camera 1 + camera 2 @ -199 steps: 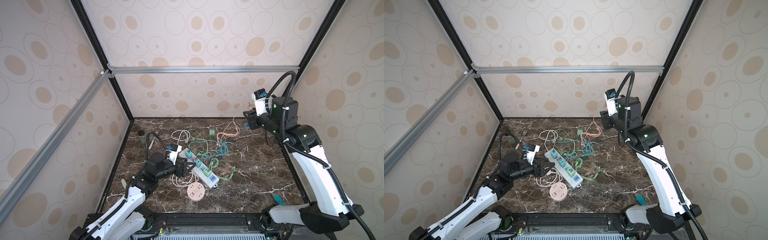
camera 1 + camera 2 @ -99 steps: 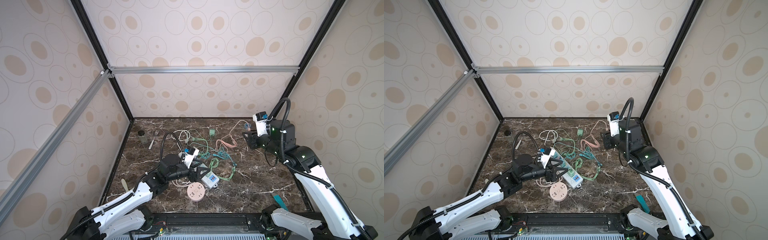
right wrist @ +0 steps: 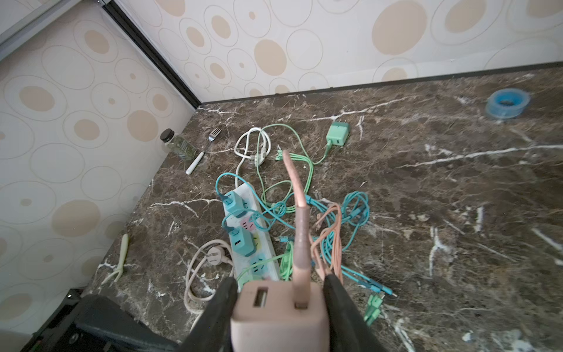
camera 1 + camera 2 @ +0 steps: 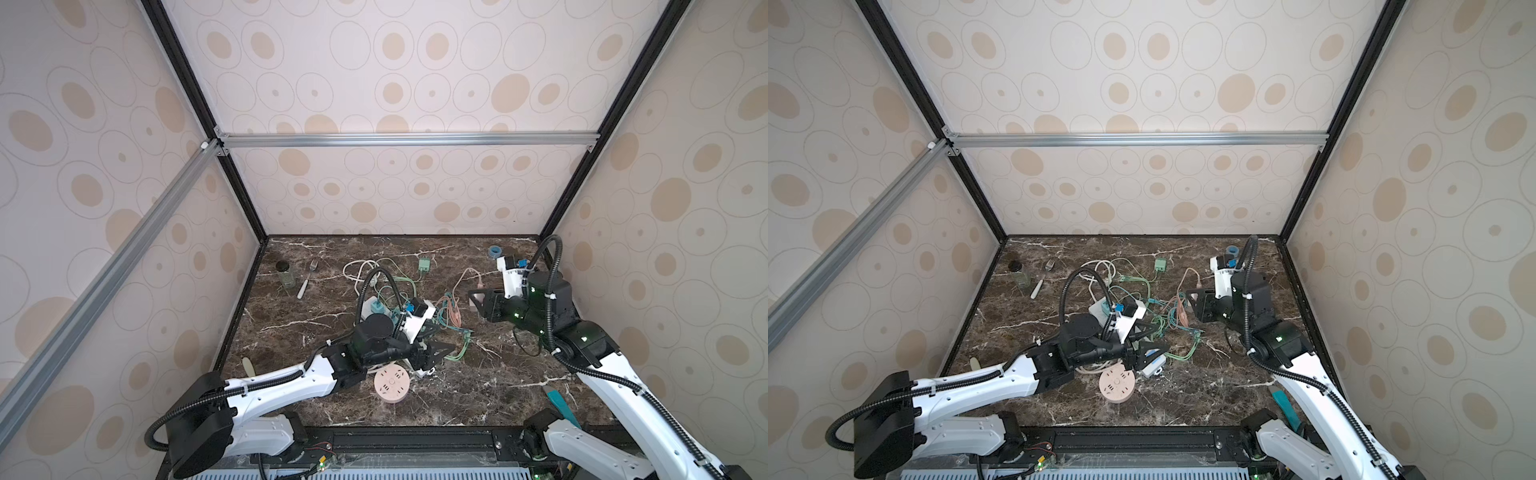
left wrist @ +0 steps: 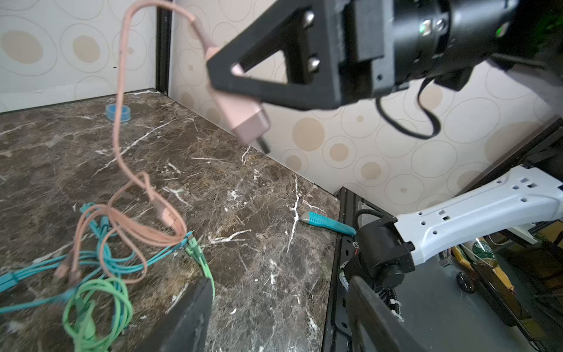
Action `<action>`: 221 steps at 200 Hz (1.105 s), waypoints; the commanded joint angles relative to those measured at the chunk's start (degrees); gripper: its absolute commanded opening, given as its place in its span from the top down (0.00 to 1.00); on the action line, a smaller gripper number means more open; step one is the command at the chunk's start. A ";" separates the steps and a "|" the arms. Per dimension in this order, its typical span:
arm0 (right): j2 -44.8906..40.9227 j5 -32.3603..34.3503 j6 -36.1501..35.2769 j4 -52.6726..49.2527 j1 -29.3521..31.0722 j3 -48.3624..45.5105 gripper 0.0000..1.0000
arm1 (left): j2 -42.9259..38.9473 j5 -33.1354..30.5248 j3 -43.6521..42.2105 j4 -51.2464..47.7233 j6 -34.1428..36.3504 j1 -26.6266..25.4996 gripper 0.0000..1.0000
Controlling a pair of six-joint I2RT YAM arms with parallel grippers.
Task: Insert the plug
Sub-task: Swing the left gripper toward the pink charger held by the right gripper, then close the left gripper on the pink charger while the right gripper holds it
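Observation:
My right gripper (image 3: 280, 292) is shut on the pink plug (image 3: 280, 317), a square adapter whose pink cable (image 3: 300, 219) runs down into the tangle on the table. In the left wrist view the plug (image 5: 243, 115) hangs in the air, tilted, with its prongs pointing down. In both top views the right gripper (image 4: 473, 303) (image 4: 1192, 303) hovers right of the cable tangle. The white power strip (image 3: 247, 225) lies on the table with two teal plugs in it. My left gripper (image 5: 280, 283) (image 4: 436, 353) is open and empty, low over the strip's near end (image 4: 1152, 365).
Teal, green and pink cables (image 4: 453, 328) sprawl beside the strip. A round pink socket disc (image 4: 392, 386) lies near the front. A bottle (image 4: 284, 272) and fork (image 4: 305, 279) sit back left, and a green charger (image 4: 424, 264) and blue tape roll (image 4: 495, 250) at the back. A teal knife (image 4: 559, 401) lies front right.
The right arm has come down and forward with the plug still in its grip. The left arm has reached further right over the strip, and its jaws have narrowed slightly.

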 commanded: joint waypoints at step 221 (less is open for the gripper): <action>-7.41 -5.95 11.13 12.29 2.49 -11.06 0.70 | 14.42 -10.70 7.99 17.46 -4.03 -3.73 0.49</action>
